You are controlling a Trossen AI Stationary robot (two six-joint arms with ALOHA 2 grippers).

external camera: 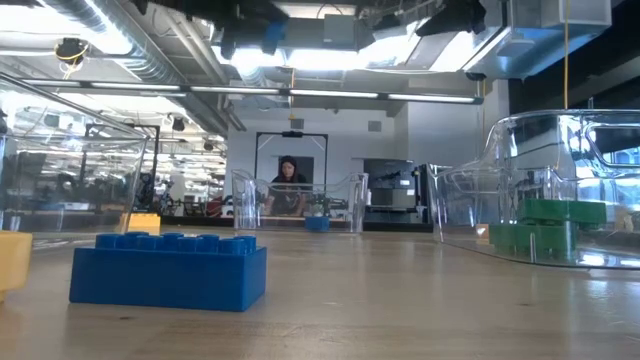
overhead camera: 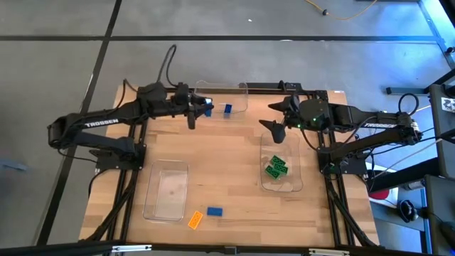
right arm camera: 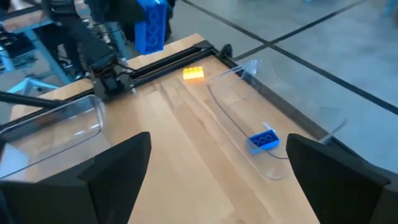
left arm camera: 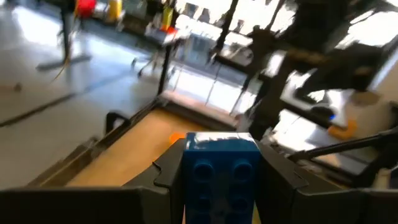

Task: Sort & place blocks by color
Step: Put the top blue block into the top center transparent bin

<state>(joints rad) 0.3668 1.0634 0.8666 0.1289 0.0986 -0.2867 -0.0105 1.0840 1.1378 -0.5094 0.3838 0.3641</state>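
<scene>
About half the blocks are where they belong now, and I'm carrying one more: a blue block [left arm camera: 221, 171] is sitting clamped in my left claw [overhead camera: 204, 108], up in the air just beside the far tray [overhead camera: 242, 89]. That tray is already holding another blue block [overhead camera: 227, 109], so that's my drop spot, I reckon.

My right claw [overhead camera: 276, 132] is hanging with its fingers wide apart and nothing in them, high up by the far end of the right tray [overhead camera: 295, 186], where the green blocks [overhead camera: 276, 167] are piled.

Still sitting loose on the counter [overhead camera: 234, 178] near the front edge: an orange block [overhead camera: 195, 220] and a second loose blue block [overhead camera: 214, 211], right next to the left tray [overhead camera: 151, 206], which looks empty to me.

For this drop, I'm thinking the trick is getting fully over the tray's wall before letting go. The wall is clear plastic and easy to misjudge, so I'd go in high, centre over the floor of the tray, lower a bit, then release. Dropping too high probably means a bounce out. I'd also aim beside the block already in there, not on it.
</scene>
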